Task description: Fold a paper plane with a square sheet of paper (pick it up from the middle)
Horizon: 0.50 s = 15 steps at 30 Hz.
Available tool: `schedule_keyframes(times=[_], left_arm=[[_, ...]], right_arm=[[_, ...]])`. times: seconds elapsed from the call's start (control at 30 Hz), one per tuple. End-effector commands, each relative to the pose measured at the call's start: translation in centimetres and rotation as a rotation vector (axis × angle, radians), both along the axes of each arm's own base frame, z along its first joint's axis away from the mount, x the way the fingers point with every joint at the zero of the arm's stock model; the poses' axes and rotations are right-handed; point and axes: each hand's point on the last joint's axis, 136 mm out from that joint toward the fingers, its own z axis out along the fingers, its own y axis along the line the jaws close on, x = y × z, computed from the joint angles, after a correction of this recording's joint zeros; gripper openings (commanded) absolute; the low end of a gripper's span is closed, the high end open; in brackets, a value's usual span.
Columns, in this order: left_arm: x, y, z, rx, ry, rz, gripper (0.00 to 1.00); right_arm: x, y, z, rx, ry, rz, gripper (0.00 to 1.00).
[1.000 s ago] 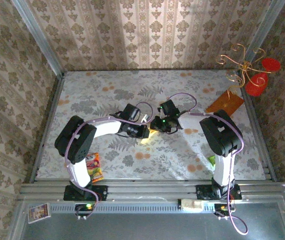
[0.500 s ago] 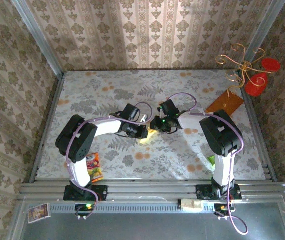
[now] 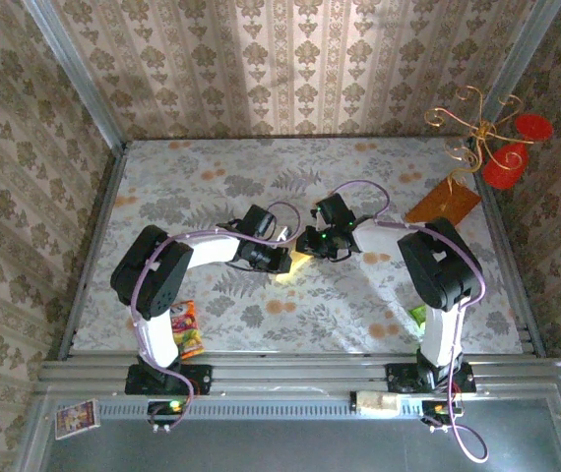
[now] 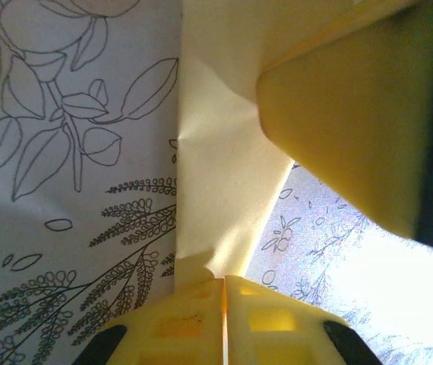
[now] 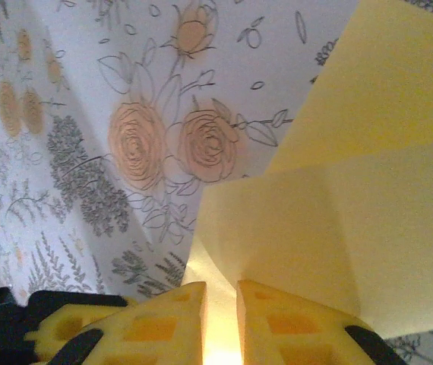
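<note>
Thin yellow paper (image 3: 293,264), probably light, floppy and tear-prone, was pinched by both hands.
Top view: left hand (image 3: 279,259) and right hand (image 3: 310,246) flanked it at frame centre. Left wrist: left hand (image 4: 224,300) clamped its crumpled edge (image 4: 216,205), bottom centre. Right wrist: right hand (image 5: 220,312) clamped a fold (image 5: 330,228); best gripped near creases.

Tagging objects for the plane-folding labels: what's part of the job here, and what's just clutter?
Job:
yellow paper sheet, partly folded
left gripper and right gripper, both shut on it

Lying about:
orange-brown board
red-and-gold wire ornament
colourful snack packet
green packet
small card
</note>
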Motion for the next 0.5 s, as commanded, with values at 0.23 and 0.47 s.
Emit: schedule_keyframes(times=[0.23,0.47], left_arm=[[-0.9,1.1,-1.6,0.052,0.063,0.012,0.10],[-0.8,1.0,-1.5,0.046,0.061,0.017,0.10]], right_arm=[[-1.2,0.3,0.1,-0.040,-0.003,-0.021,0.13],[-1.4,0.8,-1.3,-0.054,0.031,-0.013,0.13]])
